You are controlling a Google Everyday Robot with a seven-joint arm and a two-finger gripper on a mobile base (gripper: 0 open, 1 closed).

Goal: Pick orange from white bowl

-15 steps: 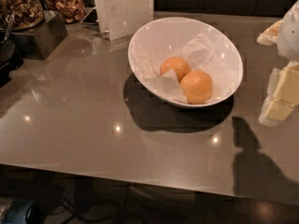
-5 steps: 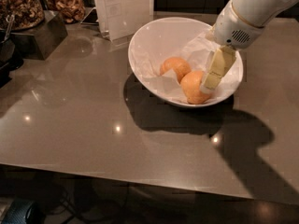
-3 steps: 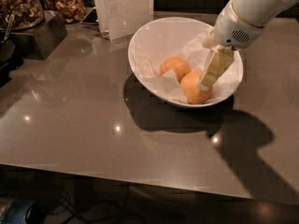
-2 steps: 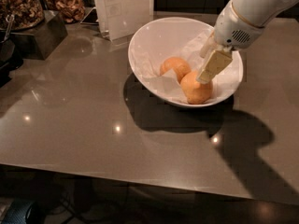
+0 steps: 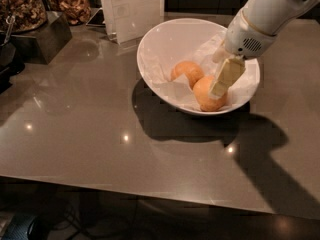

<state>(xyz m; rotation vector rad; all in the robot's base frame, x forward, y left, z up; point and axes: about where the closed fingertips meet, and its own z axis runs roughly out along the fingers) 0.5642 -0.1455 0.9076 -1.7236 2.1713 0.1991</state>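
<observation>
Leaning in over the far right corner of the table (image 5: 90, 134), your tool (image 5: 221, 85) has tipped and slid leftward in the last second. It now lies against the top of the orange (image 5: 207, 100), which sits in the white bowl (image 5: 165, 39) beside a smaller, deeper-orange fruit (image 5: 186, 72). The tool is partly open; the grasp looks still in the making, the orange not yet lifted.

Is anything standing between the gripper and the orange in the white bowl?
Nothing visible. The gripper is right at the nearer round orange inside the glossy white bowl; the second orange lies beside it, farther back.
</observation>
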